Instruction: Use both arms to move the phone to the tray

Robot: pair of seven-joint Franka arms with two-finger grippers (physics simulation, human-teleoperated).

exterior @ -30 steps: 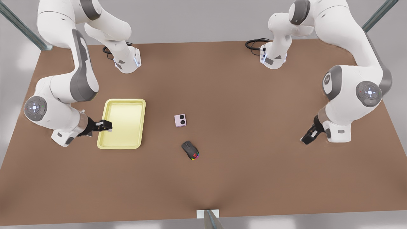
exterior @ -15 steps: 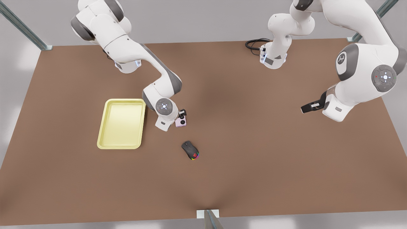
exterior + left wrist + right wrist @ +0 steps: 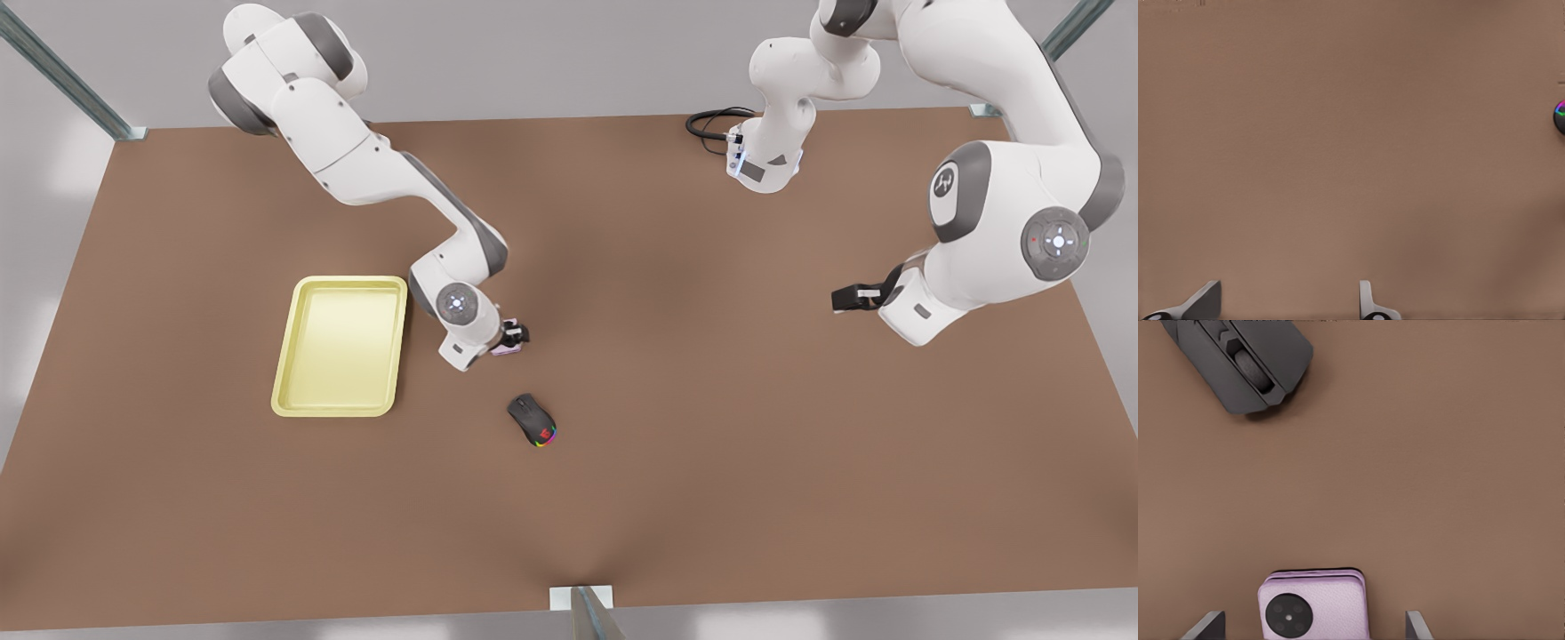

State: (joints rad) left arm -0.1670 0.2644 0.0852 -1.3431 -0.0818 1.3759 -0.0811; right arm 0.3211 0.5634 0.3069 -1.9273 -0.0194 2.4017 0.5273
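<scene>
Mouse: the black computer mouse with rainbow lights [image 3: 532, 420] lies nearest the front camera, close to the phone but apart from it. A low, wide sweep could knock it.
Phone: the small pale pink flat slab with black camera circles [image 3: 1313, 605] lies flat on the brown bench [image 3: 711, 444], between the mouse and the tray, not lifted.
Right end effector [image 3: 514, 336]: directly over the phone, fingers spread wide, one on each side, nothing gripped.
Risk: the slab is thin, though it sits roughly centred between the fingers. Closing may pinch only an edge, so it slips on lifting.
Tray: the pale yellow rounded rectangular tray [image 3: 342, 281] is near, on the front view's left. Its raised rim could catch a phone carried too low.
Open room: bare bench between phone and tray.
Left end effector [image 3: 845, 300]: waits well apart on the front view's right, fingers parted, over bare bench.
</scene>
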